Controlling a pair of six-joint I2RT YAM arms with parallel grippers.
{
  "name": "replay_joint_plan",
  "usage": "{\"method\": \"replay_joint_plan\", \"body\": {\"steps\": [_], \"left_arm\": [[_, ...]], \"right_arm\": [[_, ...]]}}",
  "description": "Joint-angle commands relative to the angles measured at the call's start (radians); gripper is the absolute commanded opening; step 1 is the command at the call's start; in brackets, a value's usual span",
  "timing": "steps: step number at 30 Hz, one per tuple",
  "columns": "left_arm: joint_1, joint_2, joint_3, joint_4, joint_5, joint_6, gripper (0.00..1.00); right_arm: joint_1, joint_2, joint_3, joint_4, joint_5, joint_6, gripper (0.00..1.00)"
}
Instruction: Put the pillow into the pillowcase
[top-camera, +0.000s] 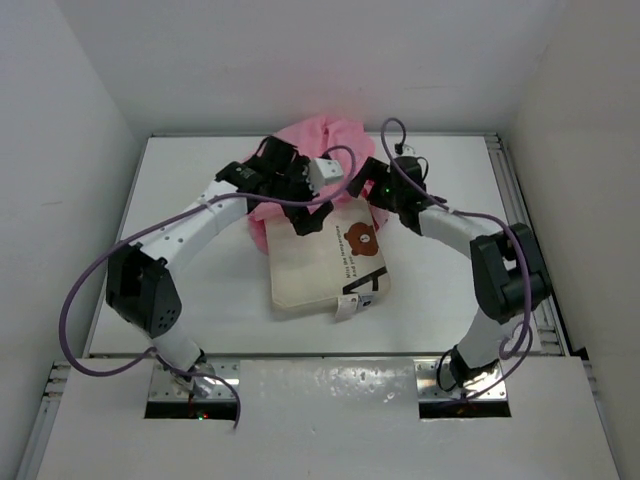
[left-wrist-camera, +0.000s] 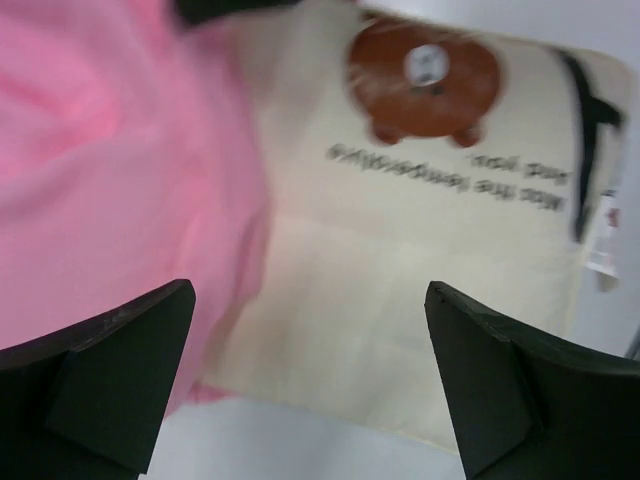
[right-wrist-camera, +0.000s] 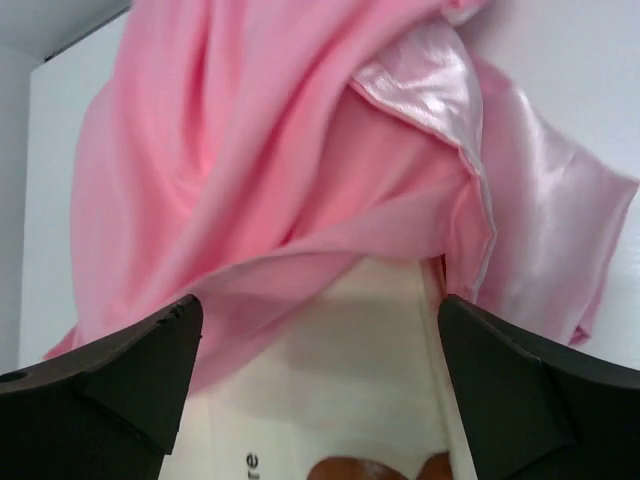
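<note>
Nearest my bases, the tabletop (top-camera: 440, 290) carries the pillow (top-camera: 320, 270). It lies flat and a little askew, with its near end fully uncovered. At the near right corner a small white tag (top-camera: 345, 308) sticks out beside a dark tag (top-camera: 366, 285). Farther up its face are a line of dark print (left-wrist-camera: 450, 170) and the brown bear patch (top-camera: 368, 240), which sits near the right edge.

Above the far end of the pillow hangs my left tool (left-wrist-camera: 310, 380). It is released, with its two dark fingers (left-wrist-camera: 120, 370) spread wide and nothing between them. Through its camera, which is blurred, I see cream cushion under the right finger and pink cloth under the left. I cannot tell whether the fingers touch either one.

My right tool (right-wrist-camera: 320, 385) sits just past the bear patch and is also released, its fingers wide apart and empty. Below it, the edge of the pillowcase (top-camera: 322, 135) drapes across the far end of the pillow. I cannot tell whether that end is inside the opening or only under the cloth.

Beyond both tools the rest of the pillowcase is bunched in a crumpled pink heap toward the far edge of the tabletop. One fold (right-wrist-camera: 430, 90) is turned back, showing a paler, shinier side.
</note>
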Motion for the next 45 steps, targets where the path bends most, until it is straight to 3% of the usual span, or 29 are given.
{"method": "replay_joint_plan", "body": {"steps": [1, 5, 7, 8, 9, 10, 11, 12, 14, 17, 22, 26, 28, 30, 32, 33, 34, 35, 36, 37, 39, 40, 45], "left_arm": [[0.124, -0.078, -0.039, 0.121, -0.066, -0.174, 1.0], [0.311, -0.129, -0.145, 0.211, -0.121, -0.378, 0.98], [0.354, -0.124, -0.244, 0.23, -0.133, -0.412, 0.45], [0.383, -0.101, -0.276, 0.25, -0.152, -0.442, 0.15], [0.394, -0.083, -0.322, 0.248, -0.144, -0.44, 0.11], [0.398, -0.058, -0.333, 0.244, -0.135, -0.434, 0.11], [0.4, 0.0, -0.338, 0.225, -0.139, -0.436, 0.18], [0.403, 0.027, -0.338, 0.219, -0.143, -0.441, 0.24], [0.406, 0.099, -0.341, 0.231, -0.152, -0.464, 0.39], [0.418, 0.149, -0.379, 0.293, -0.164, -0.512, 0.56], [0.42, 0.192, -0.427, 0.426, -0.186, -0.577, 0.65], [0.395, 0.233, -0.43, 0.458, -0.156, -0.619, 0.7], [0.385, 0.276, -0.418, 0.471, -0.137, -0.636, 0.71], [0.375, 0.307, -0.387, 0.451, -0.079, -0.63, 0.67], [0.375, 0.327, -0.34, 0.429, -0.019, -0.619, 0.47], [0.374, 0.348, -0.326, 0.385, 0.012, -0.601, 0.37], [0.374, 0.357, -0.305, 0.36, 0.059, -0.567, 0.0], [0.378, 0.361, -0.277, 0.33, 0.08, -0.556, 0.0], [0.386, 0.361, -0.268, 0.31, 0.119, -0.538, 0.0], [0.409, 0.348, -0.26, 0.249, 0.218, -0.488, 0.0], [0.443, 0.325, -0.237, 0.161, 0.309, -0.429, 0.0], [0.482, 0.295, -0.216, 0.042, 0.389, -0.344, 0.0], [0.639, 0.181, -0.071, -0.424, 0.511, 0.047, 0.0]], "right_arm": [[-0.011, -0.129, 0.032, -0.142, 0.008, -0.234, 0.99], [-0.066, -0.329, -0.12, -0.184, 0.059, -0.193, 0.99], [-0.073, -0.39, -0.207, -0.199, 0.032, -0.15, 0.96], [-0.074, -0.427, -0.235, -0.176, -0.005, -0.151, 0.88], [-0.077, -0.436, -0.279, -0.158, -0.022, -0.157, 0.69], [-0.082, -0.432, -0.292, -0.143, -0.01, -0.154, 0.3], [-0.102, -0.417, -0.289, -0.15, -0.002, -0.142, 0.17], [-0.119, -0.395, -0.265, -0.156, -0.004, -0.115, 0.14], [-0.148, -0.319, -0.228, -0.168, -0.05, -0.098, 0.3], [-0.154, -0.216, -0.172, -0.147, -0.097, -0.081, 0.4], [-0.171, -0.09, -0.131, -0.034, -0.099, -0.047, 0.44], [-0.176, -0.004, -0.087, 0.057, -0.197, -0.036, 0.64], [-0.165, 0.034, -0.074, 0.071, -0.185, -0.029, 0.69], [-0.163, 0.092, -0.05, 0.059, -0.17, -0.012, 0.7], [-0.163, 0.134, -0.034, 0.06, -0.154, 0.011, 0.68], [-0.163, 0.168, -0.033, 0.09, -0.151, 0.022, 0.58], [-0.165, 0.185, -0.036, 0.107, -0.159, 0.03, 0.48], [-0.165, 0.194, -0.042, 0.123, -0.166, 0.052, 0.35], [-0.165, 0.203, -0.042, 0.126, -0.179, 0.062, 0.07], [-0.166, 0.194, -0.047, 0.117, -0.208, 0.068, 0.0], [-0.171, 0.153, -0.092, 0.106, -0.251, 0.073, 0.0], [-0.178, 0.078, -0.12, 0.108, -0.298, 0.088, 0.0], [-0.226, -0.223, -0.29, 0.127, -0.456, 0.275, 0.0]]}}
